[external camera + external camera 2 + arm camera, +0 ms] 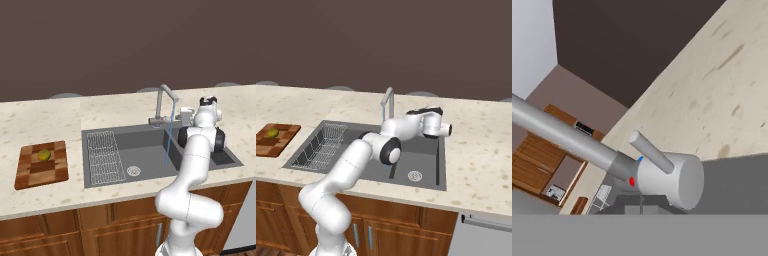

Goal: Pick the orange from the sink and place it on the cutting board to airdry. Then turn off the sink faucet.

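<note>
Resting on the cutting board (41,164), the orange (44,155); hand view shows faucet lever (651,152), jaws pressed together.

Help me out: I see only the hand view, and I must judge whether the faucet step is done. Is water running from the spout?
Observer: Yes. In the left base view a thin blue stream of water falls from the sink faucet into the sink.
Operator: Is the orange out of the basin?
Observer: The orange lies on the cutting board, on the counter left of the sink.
Operator: Where is my gripper against the faucet?
Observer: The gripper is shut, close beside the faucet's base on the picture's right. I cannot tell whether it touches the lever.
</note>
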You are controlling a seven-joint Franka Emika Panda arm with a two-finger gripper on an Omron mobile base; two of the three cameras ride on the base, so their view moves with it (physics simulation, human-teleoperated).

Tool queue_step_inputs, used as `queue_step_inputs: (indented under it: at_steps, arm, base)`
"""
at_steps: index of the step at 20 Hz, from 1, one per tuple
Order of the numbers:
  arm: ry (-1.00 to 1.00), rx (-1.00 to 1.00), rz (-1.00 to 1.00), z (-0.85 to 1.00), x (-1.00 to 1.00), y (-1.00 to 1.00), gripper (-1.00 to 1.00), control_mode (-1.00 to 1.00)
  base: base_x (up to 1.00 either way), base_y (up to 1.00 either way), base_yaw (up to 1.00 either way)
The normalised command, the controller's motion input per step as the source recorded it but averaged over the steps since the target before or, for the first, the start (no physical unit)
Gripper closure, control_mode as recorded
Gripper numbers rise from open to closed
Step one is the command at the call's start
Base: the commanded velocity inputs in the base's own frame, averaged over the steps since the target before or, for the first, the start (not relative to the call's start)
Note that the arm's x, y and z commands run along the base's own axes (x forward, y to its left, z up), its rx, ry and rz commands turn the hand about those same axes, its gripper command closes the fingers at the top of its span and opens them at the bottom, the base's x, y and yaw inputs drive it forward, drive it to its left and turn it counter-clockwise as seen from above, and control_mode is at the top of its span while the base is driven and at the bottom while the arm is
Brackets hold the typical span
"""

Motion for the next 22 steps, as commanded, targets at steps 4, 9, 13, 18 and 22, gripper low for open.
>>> queue_step_inputs:
  at_steps: [4, 9, 13, 18, 22]
  arm:
    - [0.00, 0.00, 0.02, -0.18, 0.27, -0.07, 1.00, -1.00]
    - [0.01, 0.00, 0.01, -0.20, 0.27, -0.15, 1.00, -1.00]
    - [0.04, 0.00, 0.01, -0.21, 0.29, -0.19, 1.00, -1.00]
    - [0.07, 0.00, 0.01, -0.30, 0.40, -0.15, 1.00, -1.00]
    - [0.04, 0.00, 0.01, -0.28, 0.33, -0.04, 1.00, -1.00]
  base:
    - [0.00, 0.00, 0.00]
    - [0.00, 0.00, 0.00]
    - [0.00, 0.00, 0.00]
    - [0.00, 0.00, 0.00]
    - [0.00, 0.00, 0.00]
